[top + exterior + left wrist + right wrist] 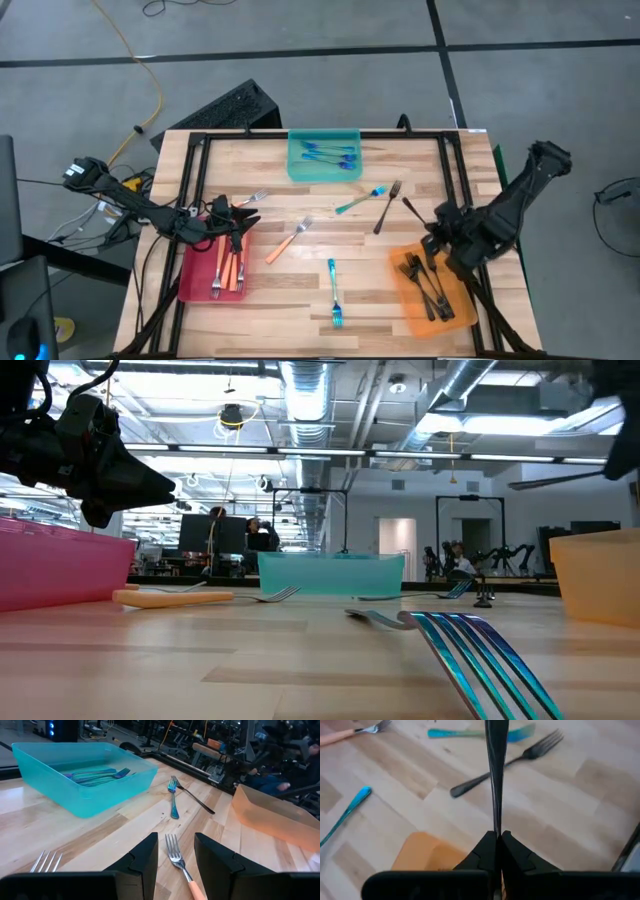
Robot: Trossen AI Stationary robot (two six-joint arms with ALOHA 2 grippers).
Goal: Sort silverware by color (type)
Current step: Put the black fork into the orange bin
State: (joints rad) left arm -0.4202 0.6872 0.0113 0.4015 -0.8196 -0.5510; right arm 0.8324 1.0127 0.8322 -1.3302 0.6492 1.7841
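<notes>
My right gripper [432, 228] hangs over the table just beyond the orange tray [400, 268], shut on a dark fork [496, 780]. My left gripper [175, 857] stands open above the far end of the red tray [195, 275]. An orange-handled fork [176, 857] lies on the wood ahead of it and shows between its fingers. Two blue forks [335, 292] [360, 200], a dark fork [387, 207] and another orange-handled fork [250, 200] lie loose on the table. The teal tray [300, 165] holds blue forks, the red tray orange-handled ones, the orange tray dark ones. My right gripper pinches one end of the dark fork [496, 822] between its two fingers. The fingers slant down from the table's right side, and the fork runs on along their line past the tips. It shows edge-on, lifted clear of the table.
The loose dark fork [510, 765] and a blue fork [470, 733] lie beyond the held one. Black frame rails [200, 160] run along the table's edges. Bare wood lies between the trays in the table's middle.
</notes>
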